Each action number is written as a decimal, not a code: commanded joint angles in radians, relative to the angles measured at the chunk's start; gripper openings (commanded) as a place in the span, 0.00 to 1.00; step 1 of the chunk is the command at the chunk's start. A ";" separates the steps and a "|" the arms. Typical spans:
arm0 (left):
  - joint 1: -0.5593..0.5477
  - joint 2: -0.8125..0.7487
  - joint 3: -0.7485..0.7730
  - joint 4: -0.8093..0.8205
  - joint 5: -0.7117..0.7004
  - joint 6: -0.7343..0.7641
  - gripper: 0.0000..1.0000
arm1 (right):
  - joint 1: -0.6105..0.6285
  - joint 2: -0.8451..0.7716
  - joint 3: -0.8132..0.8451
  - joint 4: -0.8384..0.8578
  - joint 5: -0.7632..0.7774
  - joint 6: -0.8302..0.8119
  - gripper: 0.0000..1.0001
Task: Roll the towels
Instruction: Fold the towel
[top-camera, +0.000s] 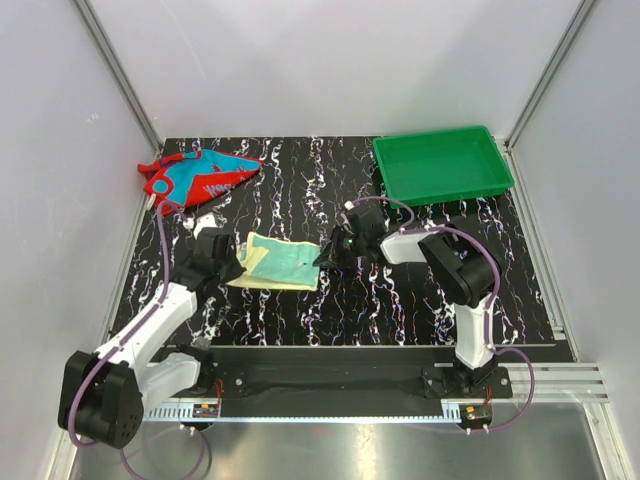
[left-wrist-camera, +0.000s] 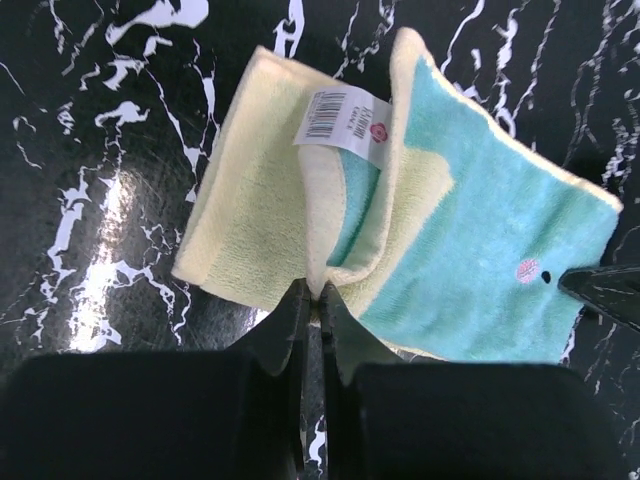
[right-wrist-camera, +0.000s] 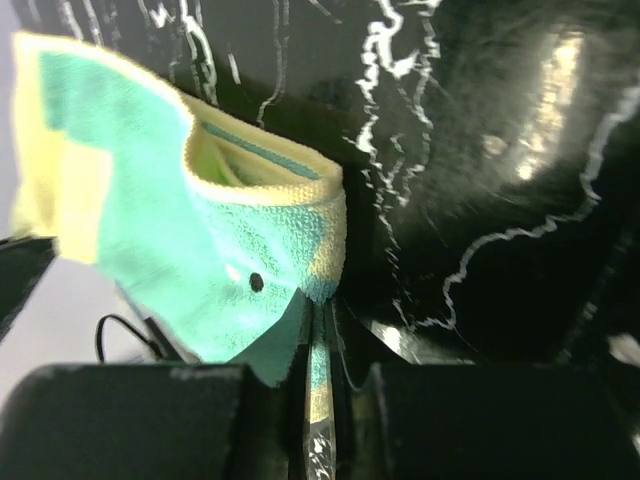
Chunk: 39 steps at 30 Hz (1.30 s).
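Observation:
The pale yellow towel (top-camera: 277, 261) with its teal patch lies partly folded in the middle of the black marbled table. My left gripper (top-camera: 232, 266) is shut on its left edge; in the left wrist view the jaws pinch a fold of the yellow towel (left-wrist-camera: 300, 190) at my gripper (left-wrist-camera: 320, 292), beside a white label. My right gripper (top-camera: 328, 254) is shut on the right edge; in the right wrist view the towel's edge is pinched in my gripper (right-wrist-camera: 322, 300). The red towel (top-camera: 200, 176) with teal-blue patterns lies crumpled at the far left.
A green plastic tray (top-camera: 441, 163) stands at the far right of the table. White walls with metal frame posts close in the back and both sides. A metal rail runs along the near edge by the arm bases.

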 joint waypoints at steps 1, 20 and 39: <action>0.001 -0.065 0.028 -0.015 -0.061 0.024 0.00 | 0.004 -0.046 0.019 -0.197 0.138 -0.079 0.05; 0.001 0.070 -0.072 0.085 0.007 -0.118 0.31 | 0.000 -0.147 -0.009 -0.440 0.317 -0.209 0.41; -0.001 -0.005 0.143 0.039 -0.064 0.035 0.68 | -0.002 -0.383 -0.105 -0.501 0.359 -0.226 0.74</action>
